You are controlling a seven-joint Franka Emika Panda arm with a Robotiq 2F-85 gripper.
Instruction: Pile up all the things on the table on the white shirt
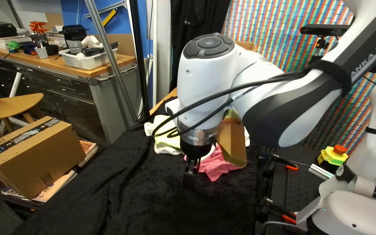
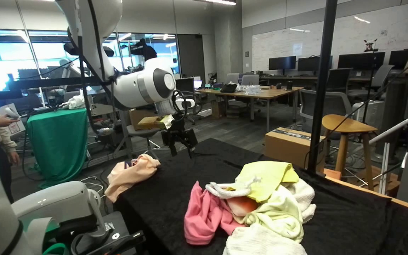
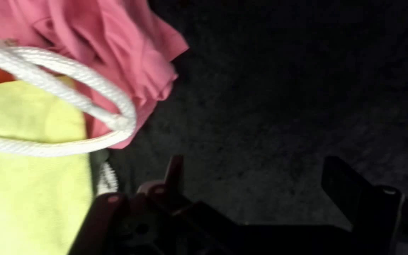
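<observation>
My gripper, fingers spread wide, hangs above the black table, near the pink cloth. In the wrist view the rope loops across the yellow cloth and onto the pink one. In an exterior view the red object sits between these two cloths, partly covered. The shirt shows on two sides of the yellow cloth, which lies upon it; whether it reaches under the pink cloth I cannot tell. Well apart, a peach cloth slumps over the table's edge; beyond the table stands a cardboard box.
</observation>
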